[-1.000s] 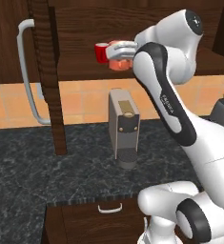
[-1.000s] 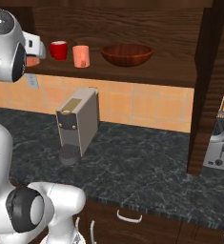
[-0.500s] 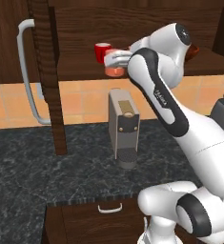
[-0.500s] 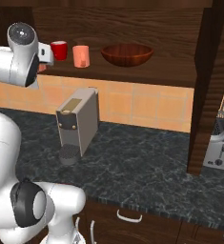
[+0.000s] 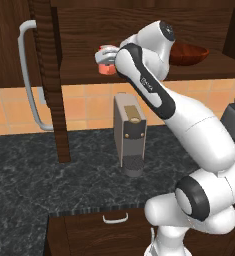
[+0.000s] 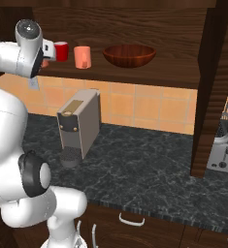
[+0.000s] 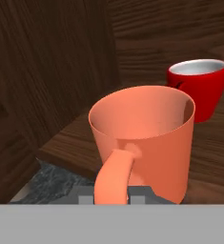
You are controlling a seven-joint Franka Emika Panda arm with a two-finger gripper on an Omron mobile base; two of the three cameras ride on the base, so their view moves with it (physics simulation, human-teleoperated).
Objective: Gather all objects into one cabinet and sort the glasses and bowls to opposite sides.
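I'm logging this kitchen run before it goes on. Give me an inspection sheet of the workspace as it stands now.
Surface: dark marble counter; wooden cabinet shelf above it.
Job's things: red cup, orange cup and brown bowl on the shelf; a second orange cup, handle toward the camera, at the shelf's left end.
Clutter: coffee machine; toaster at the right.
Grippers: pincer shut on the second orange cup's handle.
Cables: nothing seen.
Surroundings: open cabinet door with grey bar handle, orange tile wall, drawers below.

Three cups [image 6: 82, 56] left of bowl [image 6: 129, 54] on cabinet shelf [image 6: 149, 75].
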